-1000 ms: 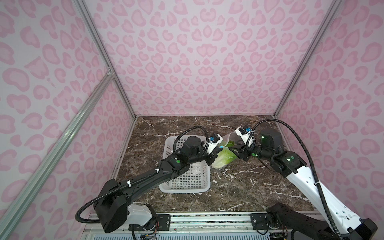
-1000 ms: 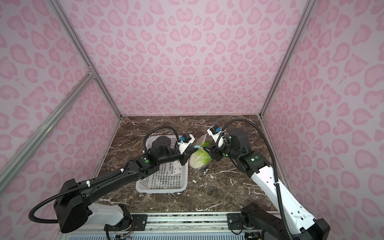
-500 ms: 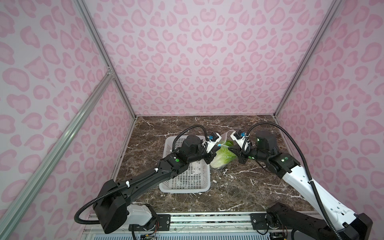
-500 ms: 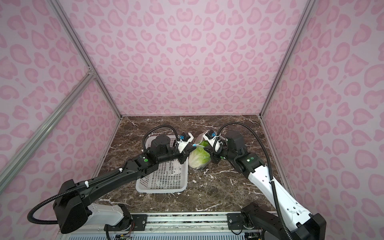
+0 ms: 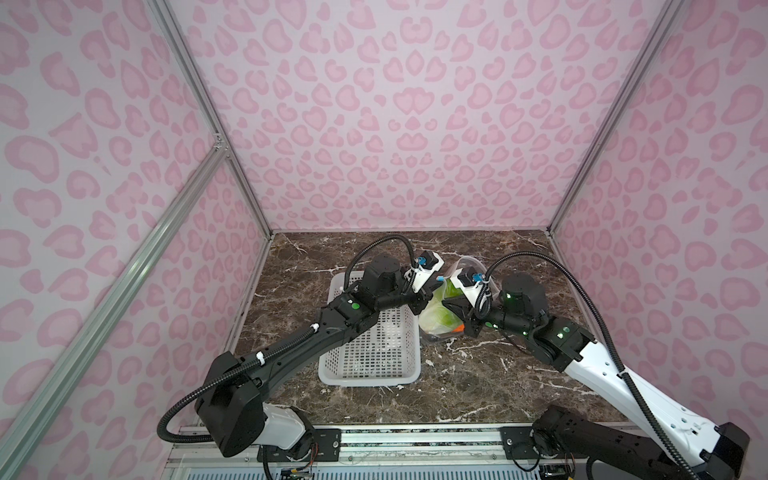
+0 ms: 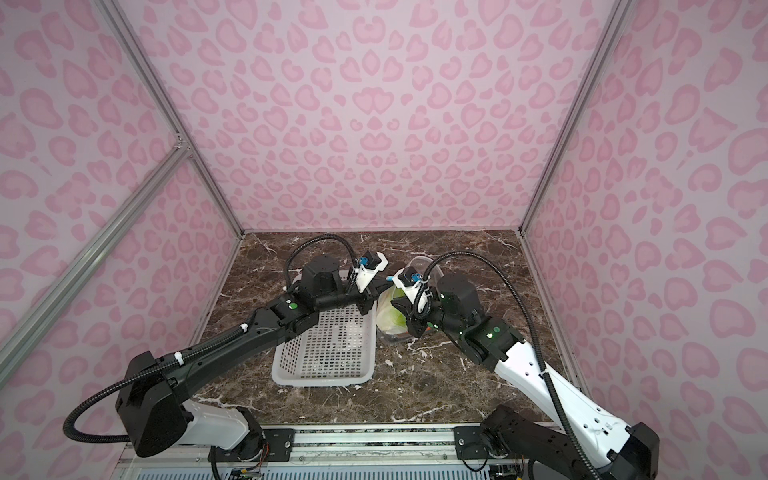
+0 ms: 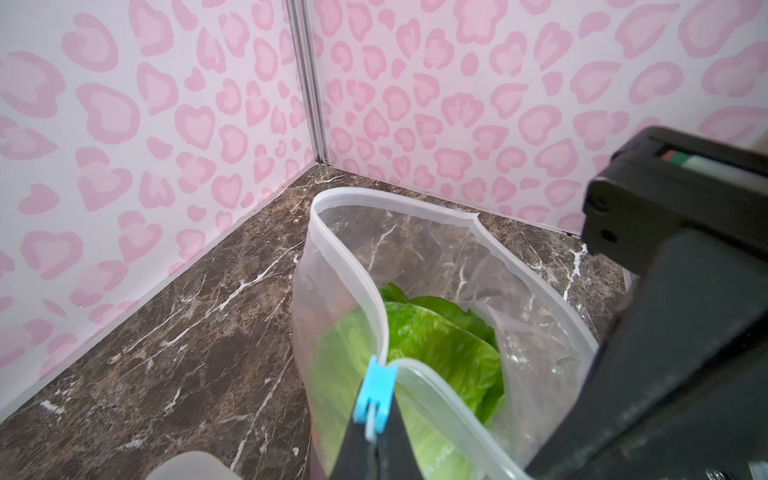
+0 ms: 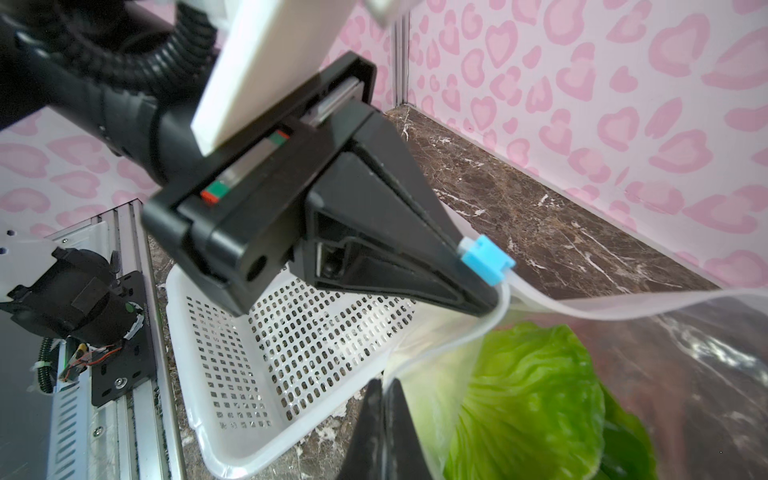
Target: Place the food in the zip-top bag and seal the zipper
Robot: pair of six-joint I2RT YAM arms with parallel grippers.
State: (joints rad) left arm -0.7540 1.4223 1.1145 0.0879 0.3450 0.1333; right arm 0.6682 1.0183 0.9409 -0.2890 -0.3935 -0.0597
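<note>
Left pincer (image 7: 376, 434) clamped on zipper (image 7: 347, 249) end, slider (image 7: 376, 392) just ahead of its tips; right pincer (image 8: 384, 397) pinches bag (image 7: 536, 316) rim close by. Best: hold rim taut, run slider straight.

Mouth of the zip-top bag (image 7: 536, 316) open between left gripper (image 8: 482, 286) and right gripper (image 8: 384, 399), lettuce head (image 7: 449, 345) filling it below; perforated basket (image 5: 370, 353) just beside, bare marble tabletop (image 5: 478, 374) elsewhere.
</note>
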